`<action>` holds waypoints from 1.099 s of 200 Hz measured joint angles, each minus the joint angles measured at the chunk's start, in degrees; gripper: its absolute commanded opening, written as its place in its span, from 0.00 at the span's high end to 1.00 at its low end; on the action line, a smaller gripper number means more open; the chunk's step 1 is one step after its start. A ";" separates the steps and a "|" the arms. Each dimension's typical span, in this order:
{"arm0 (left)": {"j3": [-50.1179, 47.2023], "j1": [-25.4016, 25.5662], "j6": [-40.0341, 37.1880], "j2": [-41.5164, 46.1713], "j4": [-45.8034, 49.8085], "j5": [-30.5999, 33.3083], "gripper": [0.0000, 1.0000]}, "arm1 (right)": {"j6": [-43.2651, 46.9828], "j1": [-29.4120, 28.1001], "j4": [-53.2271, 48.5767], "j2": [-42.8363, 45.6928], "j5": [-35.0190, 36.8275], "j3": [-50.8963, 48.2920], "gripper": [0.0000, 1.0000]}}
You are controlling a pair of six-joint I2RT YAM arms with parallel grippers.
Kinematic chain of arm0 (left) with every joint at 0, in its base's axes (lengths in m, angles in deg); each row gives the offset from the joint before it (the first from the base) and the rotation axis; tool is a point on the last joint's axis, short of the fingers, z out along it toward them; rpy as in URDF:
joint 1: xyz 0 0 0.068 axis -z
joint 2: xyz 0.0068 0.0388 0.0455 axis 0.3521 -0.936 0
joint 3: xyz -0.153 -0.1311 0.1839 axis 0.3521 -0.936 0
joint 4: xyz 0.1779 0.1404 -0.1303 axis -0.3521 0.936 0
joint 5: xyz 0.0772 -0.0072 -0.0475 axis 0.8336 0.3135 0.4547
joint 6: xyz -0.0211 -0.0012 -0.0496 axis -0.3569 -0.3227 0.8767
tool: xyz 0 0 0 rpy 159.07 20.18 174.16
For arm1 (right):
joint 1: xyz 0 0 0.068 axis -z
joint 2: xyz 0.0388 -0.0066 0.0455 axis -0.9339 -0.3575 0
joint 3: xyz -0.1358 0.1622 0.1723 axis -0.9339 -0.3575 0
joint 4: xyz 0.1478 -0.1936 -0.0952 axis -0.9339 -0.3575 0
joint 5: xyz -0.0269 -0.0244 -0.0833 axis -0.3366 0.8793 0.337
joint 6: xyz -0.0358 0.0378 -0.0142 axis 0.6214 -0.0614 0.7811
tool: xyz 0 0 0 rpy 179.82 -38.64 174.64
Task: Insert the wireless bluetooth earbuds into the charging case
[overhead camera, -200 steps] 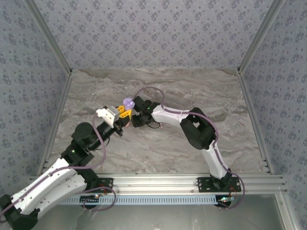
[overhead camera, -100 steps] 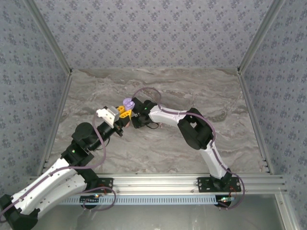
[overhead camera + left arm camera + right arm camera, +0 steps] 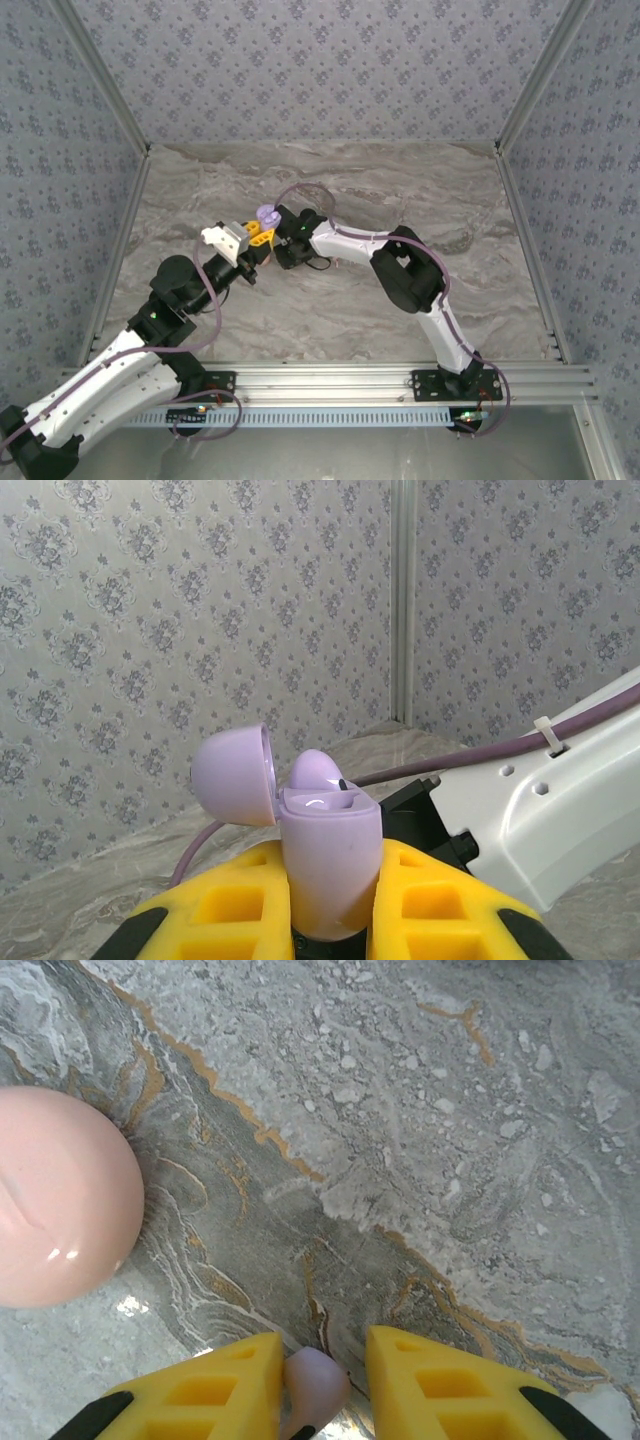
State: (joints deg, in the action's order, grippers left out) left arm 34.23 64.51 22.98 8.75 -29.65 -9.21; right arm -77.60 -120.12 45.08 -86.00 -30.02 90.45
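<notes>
The lilac charging case (image 3: 330,855) stands upright with my left gripper (image 3: 330,865) shut on it, its yellow fingers (image 3: 220,900) pressed to both sides. Its lid (image 3: 233,777) hangs open to the left, and one lilac earbud (image 3: 318,770) sits in a socket. From above, the case (image 3: 267,215) is raised at mid-table over the left gripper (image 3: 258,235). My right gripper (image 3: 281,247) is just right of it. In the right wrist view a second lilac earbud (image 3: 315,1385) sits in the right gripper (image 3: 322,1340), against the left finger, above the marble.
A round pale pink case (image 3: 55,1195) lies shut on the marble table (image 3: 450,1140), below and left of the right gripper. The right arm's white link (image 3: 560,810) and purple cable (image 3: 480,755) pass close by the lilac case on its right.
The right arm has crept slightly left, bringing its wrist closer to the lilac case. The left arm and the case have stayed put.
</notes>
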 measured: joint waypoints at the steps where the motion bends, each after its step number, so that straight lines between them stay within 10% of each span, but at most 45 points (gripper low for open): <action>1: 0.00 0.00 0.00 0.00 0.00 0.00 1.00 | 0.00 0.00 0.00 0.00 0.00 -0.07 0.70; 146: 0.00 0.00 0.02 -0.35 -0.11 0.00 1.00 | 0.46 -0.02 0.39 2.93 0.37 -4.24 0.79; 220: -0.50 0.00 1.36 -2.80 -2.29 -1.27 1.00 | 1.14 6.29 5.31 24.63 -2.08 -22.01 0.79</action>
State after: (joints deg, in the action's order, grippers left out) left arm 33.72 64.51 24.34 5.95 -31.95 -10.47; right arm -76.46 -113.82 50.39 -61.37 -32.10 68.44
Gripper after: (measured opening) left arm 0.159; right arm 0.208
